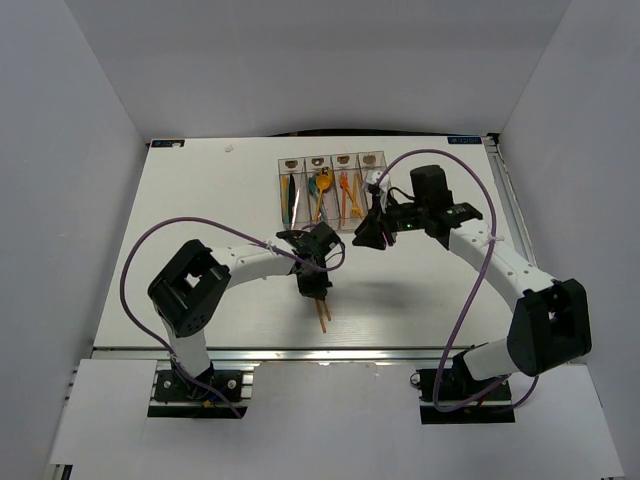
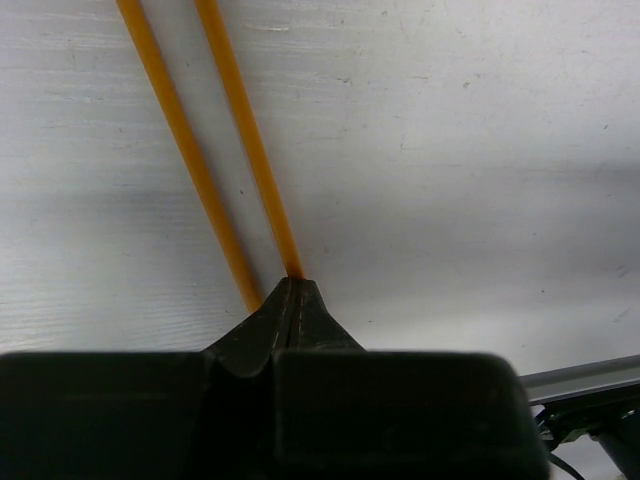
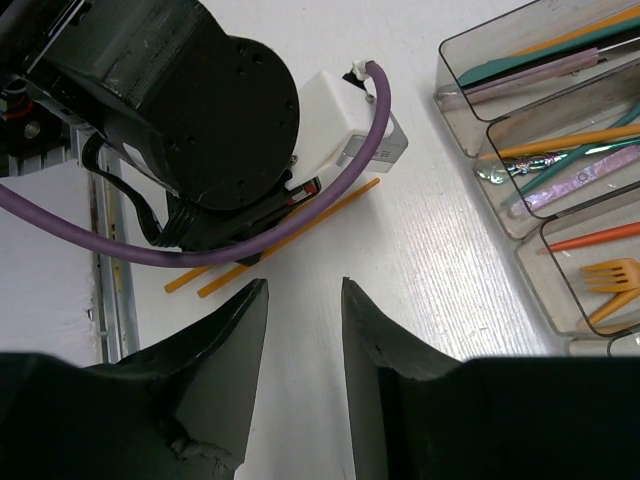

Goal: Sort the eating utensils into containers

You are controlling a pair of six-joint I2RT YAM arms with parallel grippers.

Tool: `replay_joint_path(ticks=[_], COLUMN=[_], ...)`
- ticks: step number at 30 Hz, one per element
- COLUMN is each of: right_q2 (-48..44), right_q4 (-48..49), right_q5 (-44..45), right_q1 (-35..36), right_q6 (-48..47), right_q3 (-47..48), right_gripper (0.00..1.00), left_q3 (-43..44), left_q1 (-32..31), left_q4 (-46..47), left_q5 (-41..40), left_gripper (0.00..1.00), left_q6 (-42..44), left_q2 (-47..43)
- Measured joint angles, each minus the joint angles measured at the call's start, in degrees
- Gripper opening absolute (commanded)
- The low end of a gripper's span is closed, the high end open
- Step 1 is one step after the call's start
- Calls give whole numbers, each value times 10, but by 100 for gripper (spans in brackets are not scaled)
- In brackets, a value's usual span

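Two thin orange sticks (image 2: 225,100) lie side by side on the white table, also seen in the top view (image 1: 323,318) and the right wrist view (image 3: 300,232). My left gripper (image 2: 290,285) is low over them, its jaws shut, with the right-hand stick ending between its tips; in the top view it (image 1: 314,290) is at the table's middle. My right gripper (image 3: 303,285) is open and empty, hovering near the containers (image 1: 330,161). The four clear bins (image 3: 462,62) hold several utensils, among them an orange fork (image 3: 612,275) and a teal one (image 3: 515,66).
The left arm's black wrist with its white camera block (image 3: 345,115) and purple cable (image 3: 250,240) sits just ahead of my right gripper. An aluminium rail (image 1: 300,352) runs along the table's near edge. White walls enclose the table.
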Motion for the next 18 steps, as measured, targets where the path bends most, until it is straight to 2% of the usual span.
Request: replay_joint_path(ticks=[3,6,11,18], right_q2=[0,0,-2,-11], right_q4=[0,0,0,0], right_q5=[0,0,-2,-7], right_q1=[0,0,0,-1], right_q6=[0,-1,-1,-1], right_q3=[-4,-8,-17,-28], right_gripper=[42,42,42,42], left_q3=[1,7,29,46], left_q1=[0,0,0,-1], left_q4=[-2,-7,-22,-24], left_q5=[0,1,1,-1], left_gripper=[3,11,20,27], left_q6=[0,0,9,19], left_q2=[2,5,22,40])
